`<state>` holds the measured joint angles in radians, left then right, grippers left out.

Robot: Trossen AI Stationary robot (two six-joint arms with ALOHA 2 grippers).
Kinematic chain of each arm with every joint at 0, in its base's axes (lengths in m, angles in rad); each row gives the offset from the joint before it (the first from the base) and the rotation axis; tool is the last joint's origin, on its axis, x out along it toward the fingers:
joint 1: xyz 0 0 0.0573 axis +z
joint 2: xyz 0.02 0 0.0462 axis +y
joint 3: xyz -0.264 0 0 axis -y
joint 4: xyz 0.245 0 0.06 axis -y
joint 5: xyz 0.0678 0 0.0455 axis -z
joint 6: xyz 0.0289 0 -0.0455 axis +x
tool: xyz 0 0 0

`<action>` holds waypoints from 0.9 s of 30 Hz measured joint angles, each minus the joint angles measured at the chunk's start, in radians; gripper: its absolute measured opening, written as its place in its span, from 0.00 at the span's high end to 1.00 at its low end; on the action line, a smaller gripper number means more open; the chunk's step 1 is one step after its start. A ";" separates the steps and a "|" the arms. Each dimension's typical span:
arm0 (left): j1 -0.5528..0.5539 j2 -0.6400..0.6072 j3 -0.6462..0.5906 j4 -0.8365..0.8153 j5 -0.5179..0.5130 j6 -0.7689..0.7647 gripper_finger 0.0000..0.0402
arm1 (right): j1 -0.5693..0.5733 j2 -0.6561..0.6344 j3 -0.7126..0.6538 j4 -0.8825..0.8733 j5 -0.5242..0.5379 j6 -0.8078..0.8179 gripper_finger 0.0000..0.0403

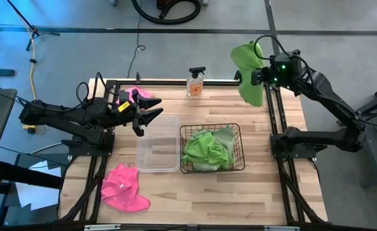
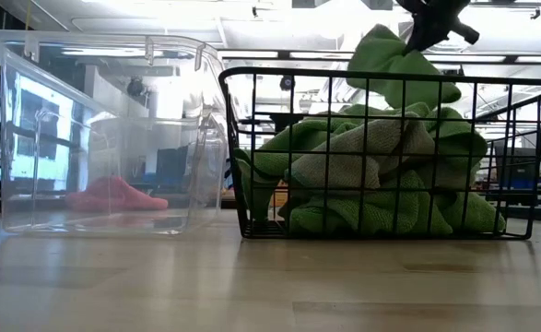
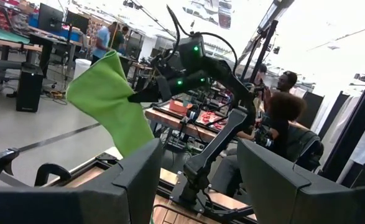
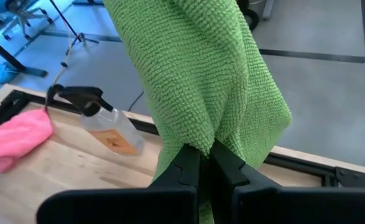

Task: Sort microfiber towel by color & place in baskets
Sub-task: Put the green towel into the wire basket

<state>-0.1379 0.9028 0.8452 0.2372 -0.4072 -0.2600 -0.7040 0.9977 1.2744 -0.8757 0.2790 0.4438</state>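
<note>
My right gripper [image 1: 249, 77] is raised over the table's far right corner and is shut on a green towel [image 1: 247, 63]. That towel also shows in the left wrist view [image 3: 110, 99] and at the top of the low view [image 2: 394, 65]. My left gripper [image 1: 156, 108] is open and empty, and hovers by the far left corner of the clear tub [image 1: 158, 144]. The black wire basket [image 1: 239, 157] stands beside the tub and holds green towels [image 1: 209, 149]. One pink towel [image 1: 125, 189] lies flat near the table's near left corner. Another pink towel [image 1: 137, 95] lies at the far left. My right gripper pinches a bunched fold of the green towel [image 4: 198, 140] between its two fingertips [image 4: 188, 163]. The fingers come in slanting down, pointing toward the table's left. The towel is lifted clear of the table, and loose cloth [image 3: 129, 140] hangs below the fingers.
A small spray bottle [image 1: 196, 82] stands at the far edge between the two arms. A black frame rail [image 1: 275, 122] runs along the table's right side. Bare wood [image 1: 214, 199] lies in front of the tub and basket. People sit in the room beyond [image 3: 288, 118].
</note>
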 joint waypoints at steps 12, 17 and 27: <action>0.000 0.000 0.000 0.000 0.000 0.000 0.50 | 0.129 0.001 -0.014 0.234 -0.242 -0.061 1.00; 0.000 0.000 0.000 0.000 0.006 0.000 0.50 | 0.279 0.003 -0.014 0.336 -0.359 -0.129 1.00; 0.000 0.000 0.000 -0.001 0.008 0.001 0.50 | 0.646 0.003 -0.014 0.521 -0.489 -0.185 1.00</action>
<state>-0.1379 0.9028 0.8451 0.2367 -0.3992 -0.2592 -0.0578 1.0004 1.2606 -0.3547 -0.2101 0.2586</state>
